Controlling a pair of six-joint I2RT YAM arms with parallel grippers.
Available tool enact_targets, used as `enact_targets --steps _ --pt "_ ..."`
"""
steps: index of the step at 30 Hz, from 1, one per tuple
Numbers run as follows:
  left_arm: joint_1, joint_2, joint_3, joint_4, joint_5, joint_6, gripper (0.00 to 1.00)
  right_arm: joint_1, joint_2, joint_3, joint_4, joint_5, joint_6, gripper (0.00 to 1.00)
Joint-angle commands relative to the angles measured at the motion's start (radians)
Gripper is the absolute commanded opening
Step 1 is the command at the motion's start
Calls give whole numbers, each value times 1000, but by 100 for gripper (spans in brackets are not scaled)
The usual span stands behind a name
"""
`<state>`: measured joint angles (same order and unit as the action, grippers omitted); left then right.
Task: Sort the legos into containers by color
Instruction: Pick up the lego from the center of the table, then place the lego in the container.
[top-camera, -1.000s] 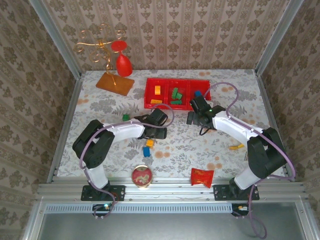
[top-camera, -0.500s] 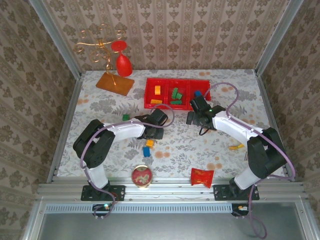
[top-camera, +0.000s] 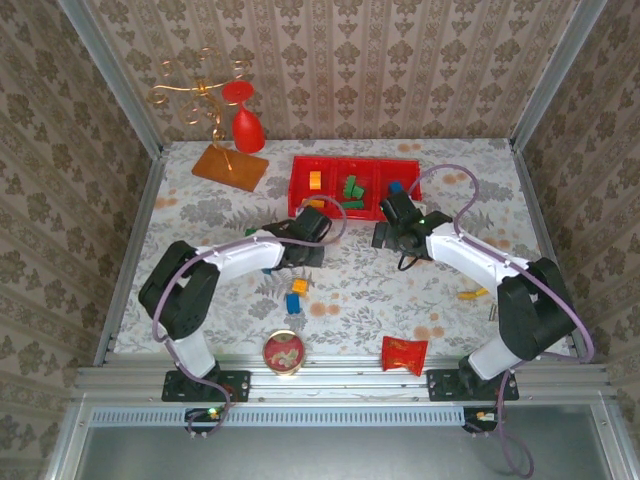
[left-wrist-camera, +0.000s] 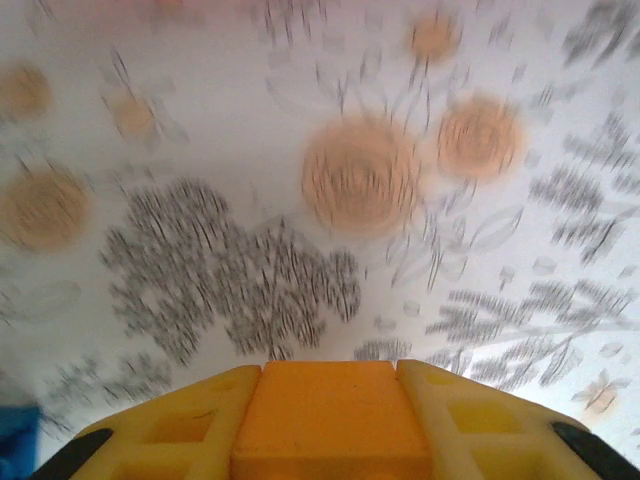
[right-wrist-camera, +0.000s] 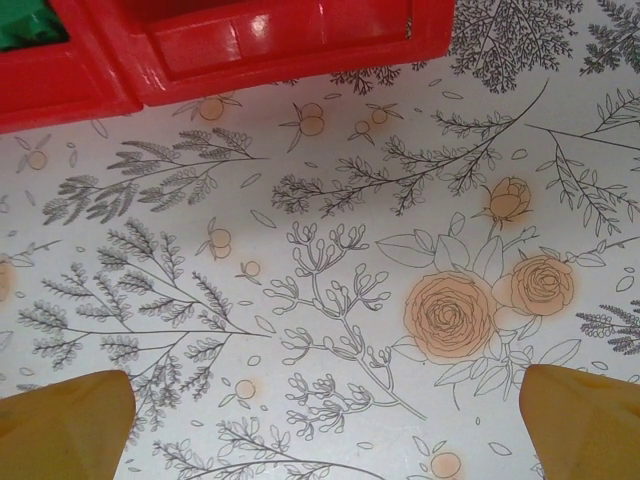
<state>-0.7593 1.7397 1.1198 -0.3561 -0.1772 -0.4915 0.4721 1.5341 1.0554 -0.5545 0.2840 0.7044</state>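
Legos, small plastic building blocks in orange, green and blue, are split between bin and table. From above, some lie in the three joined bright red plastic bins (top-camera: 372, 163) at the far middle of the flower-patterned table (top-camera: 200, 210), with orange ones (top-camera: 315, 180) in the left compartment. My left gripper (top-camera: 308, 235) hangs just short of that compartment's near wall. The compartment lies straight ahead, away from my bases, and my left arm is nearer to it. My right gripper (top-camera: 395, 218) sits near the right compartment.

The left wrist view is blurred. There my yellow fingers (left-wrist-camera: 170, 440) pinch an orange block (left-wrist-camera: 330, 415) over bare cloth. I cannot tell its long axis.

In the right wrist view my fingers (right-wrist-camera: 60, 420) are spread wide with nothing between them, and the red bin wall (right-wrist-camera: 300, 40) is just ahead.
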Motion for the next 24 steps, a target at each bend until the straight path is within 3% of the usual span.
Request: enact_targets --steps 1,10,24 --pt "38 -32 67 17 -27 77 32 8 -42 -13 13 34 32 100" --pt "120 81 270 66 -48 187 32 29 -58 -24 13 44 36 100" --pt "182 300 510 19 -53 213 34 79 -44 -12 12 69 32 100"
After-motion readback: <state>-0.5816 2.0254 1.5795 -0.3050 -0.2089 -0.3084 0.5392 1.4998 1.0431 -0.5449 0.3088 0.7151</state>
